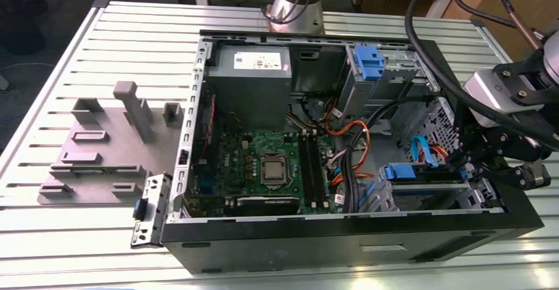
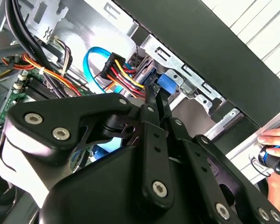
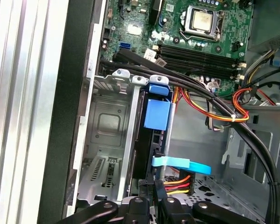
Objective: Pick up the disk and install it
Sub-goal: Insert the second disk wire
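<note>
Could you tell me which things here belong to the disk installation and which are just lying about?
Job: disk, gripper, drive cage, computer case.
Lying about: grey fixture block, loose metal bracket, person's hand.

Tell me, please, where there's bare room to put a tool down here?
The slatted table is bare beyond the grey fixture block. Inside the computer case it is crowded: cables and the gripper by the disk.
</note>
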`<state>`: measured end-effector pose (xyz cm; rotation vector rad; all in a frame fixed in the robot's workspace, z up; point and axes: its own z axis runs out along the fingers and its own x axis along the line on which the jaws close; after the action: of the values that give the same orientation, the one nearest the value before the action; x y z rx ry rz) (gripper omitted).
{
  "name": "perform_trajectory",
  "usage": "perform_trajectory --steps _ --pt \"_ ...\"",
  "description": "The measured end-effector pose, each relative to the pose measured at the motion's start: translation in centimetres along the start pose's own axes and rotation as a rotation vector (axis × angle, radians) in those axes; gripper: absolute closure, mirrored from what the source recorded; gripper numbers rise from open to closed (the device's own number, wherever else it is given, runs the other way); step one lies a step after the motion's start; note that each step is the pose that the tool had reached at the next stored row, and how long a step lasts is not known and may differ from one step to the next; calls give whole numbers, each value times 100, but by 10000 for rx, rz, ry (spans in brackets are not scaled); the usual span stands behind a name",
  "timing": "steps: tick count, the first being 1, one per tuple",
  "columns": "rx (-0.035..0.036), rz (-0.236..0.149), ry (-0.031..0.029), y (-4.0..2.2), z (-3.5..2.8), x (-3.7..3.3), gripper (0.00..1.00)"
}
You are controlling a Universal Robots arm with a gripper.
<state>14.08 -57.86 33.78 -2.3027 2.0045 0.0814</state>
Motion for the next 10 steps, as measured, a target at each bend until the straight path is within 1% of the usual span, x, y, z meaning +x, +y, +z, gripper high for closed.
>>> perform_trajectory --steps 8,9,10 --pt "0 0 -3 0 4 1 82" --pt "0 0 -4 0 4 1 76" --pt "0 0 -3 0 4 1 76"
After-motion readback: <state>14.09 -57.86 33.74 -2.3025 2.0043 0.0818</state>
